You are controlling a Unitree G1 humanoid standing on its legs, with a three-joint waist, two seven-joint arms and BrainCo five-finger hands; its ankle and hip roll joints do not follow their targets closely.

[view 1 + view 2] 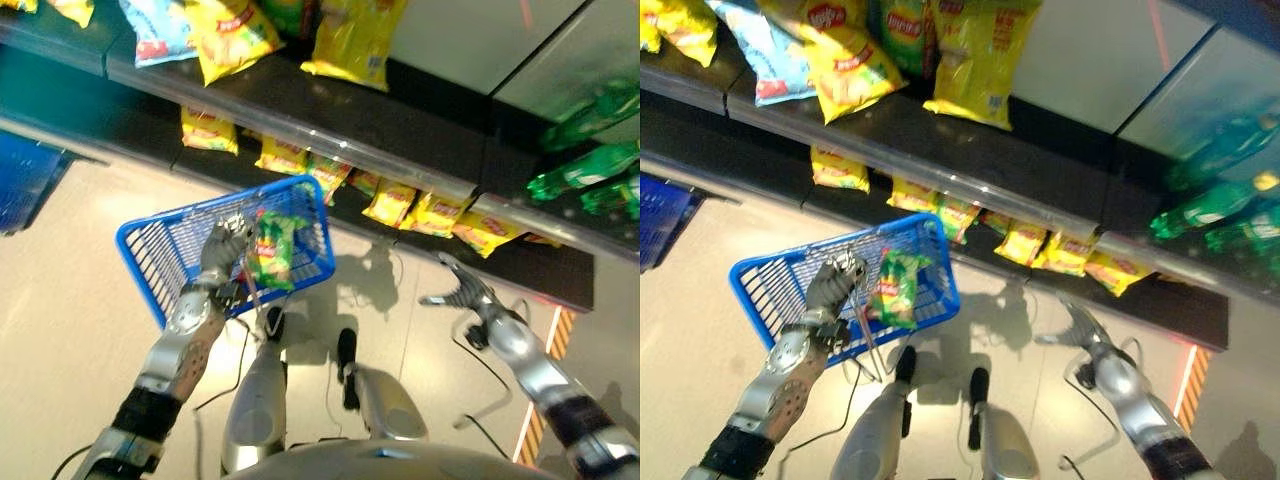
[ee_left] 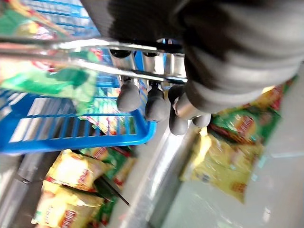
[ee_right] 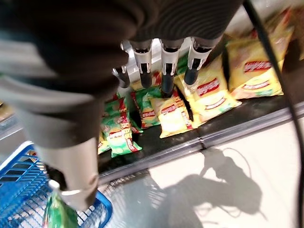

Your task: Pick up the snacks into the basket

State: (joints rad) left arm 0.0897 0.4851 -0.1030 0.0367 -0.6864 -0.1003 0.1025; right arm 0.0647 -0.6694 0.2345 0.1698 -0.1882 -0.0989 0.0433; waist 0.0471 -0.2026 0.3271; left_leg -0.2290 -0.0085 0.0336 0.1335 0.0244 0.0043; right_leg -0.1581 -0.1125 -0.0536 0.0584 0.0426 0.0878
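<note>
Left eye view: blue basket [image 1: 165, 255] holds a green snack bag [image 1: 272, 250].
Left hand [image 1: 224, 247]: fingers clenched, probably round the basket's metal handle [image 2: 95, 45].
Right hand [image 1: 462, 290]: fingers spread, empty.

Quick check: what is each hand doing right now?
Left hand: shut on the metal handle of the blue wire basket.
Right hand: open, fingers spread, holding nothing.
</note>
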